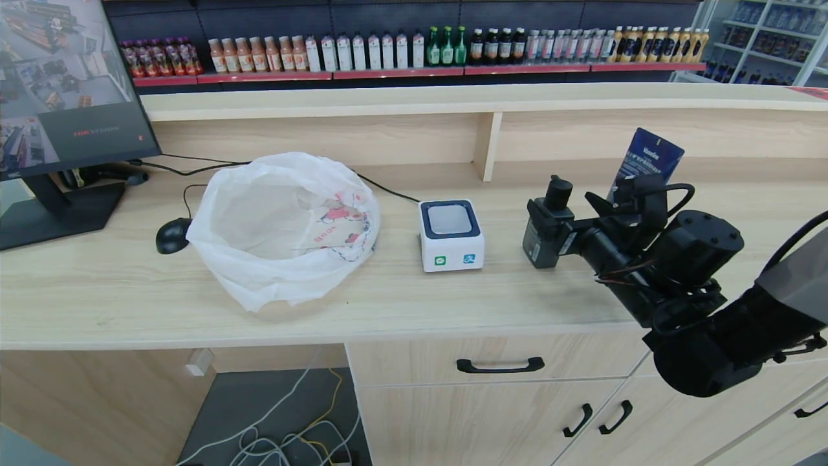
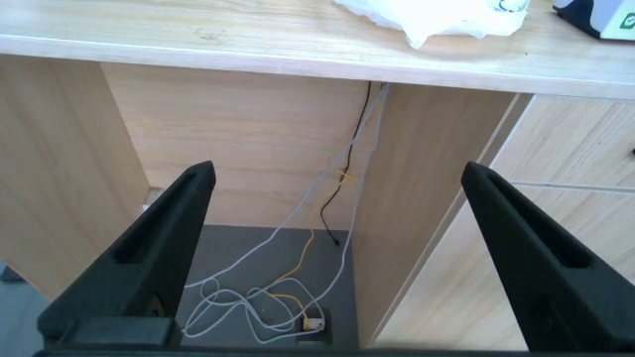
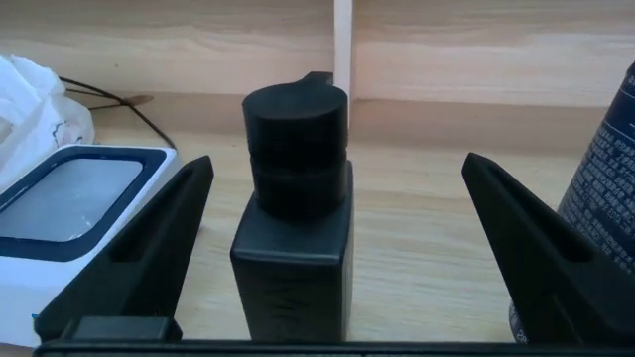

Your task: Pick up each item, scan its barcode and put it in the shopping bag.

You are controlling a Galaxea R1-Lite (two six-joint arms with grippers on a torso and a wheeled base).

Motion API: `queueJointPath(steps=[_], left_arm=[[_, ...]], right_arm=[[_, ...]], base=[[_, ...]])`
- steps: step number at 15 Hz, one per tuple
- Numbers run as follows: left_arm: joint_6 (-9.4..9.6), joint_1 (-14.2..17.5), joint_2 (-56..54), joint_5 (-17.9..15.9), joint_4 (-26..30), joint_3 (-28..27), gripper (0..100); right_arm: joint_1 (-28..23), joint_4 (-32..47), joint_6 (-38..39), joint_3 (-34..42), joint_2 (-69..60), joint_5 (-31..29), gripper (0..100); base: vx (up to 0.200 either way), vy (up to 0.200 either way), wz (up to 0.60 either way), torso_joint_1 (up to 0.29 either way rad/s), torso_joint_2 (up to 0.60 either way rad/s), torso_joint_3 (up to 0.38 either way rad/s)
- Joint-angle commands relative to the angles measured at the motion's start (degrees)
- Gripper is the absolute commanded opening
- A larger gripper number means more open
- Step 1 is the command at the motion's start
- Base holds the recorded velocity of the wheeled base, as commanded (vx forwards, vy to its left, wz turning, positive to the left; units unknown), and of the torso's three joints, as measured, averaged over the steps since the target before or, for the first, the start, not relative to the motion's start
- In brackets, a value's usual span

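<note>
A black pump bottle (image 1: 547,225) stands on the wooden counter (image 1: 388,298), right of the white barcode scanner (image 1: 451,234). My right gripper (image 1: 572,236) is open, level with the bottle, and the bottle (image 3: 295,228) stands between its spread fingers (image 3: 149,248) without touching them. A dark blue tube (image 1: 647,158) stands upright behind that arm, and it is also at the edge of the right wrist view (image 3: 600,198). The white shopping bag (image 1: 284,226) sits open left of the scanner. My left gripper (image 2: 337,174) hangs open and empty below the counter's front edge.
A monitor (image 1: 65,84) and a black mouse (image 1: 173,235) occupy the counter's far left. A raised shelf with a divider (image 1: 486,145) backs the counter. Drawers with black handles (image 1: 500,366) are below, and loose cables (image 2: 288,288) lie in the open bay underneath.
</note>
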Motion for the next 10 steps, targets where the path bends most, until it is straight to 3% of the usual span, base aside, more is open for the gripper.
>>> queueJointPath(steps=[1,10], left_arm=[[0.01,0.01,0.0,0.02,0.0,0.0,100],[0.01,0.01,0.0,0.02,0.0,0.0,100]], right_arm=[[0.0,0.16,-0.03,-1.62,2.31,0.02,100],[-0.26,0.42,0.05,-4.69,5.65,0.02,100]], base=[[0.0,0.0,0.0,0.0,0.0,0.0],[0.0,0.0,0.0,0.0,0.0,0.0]])
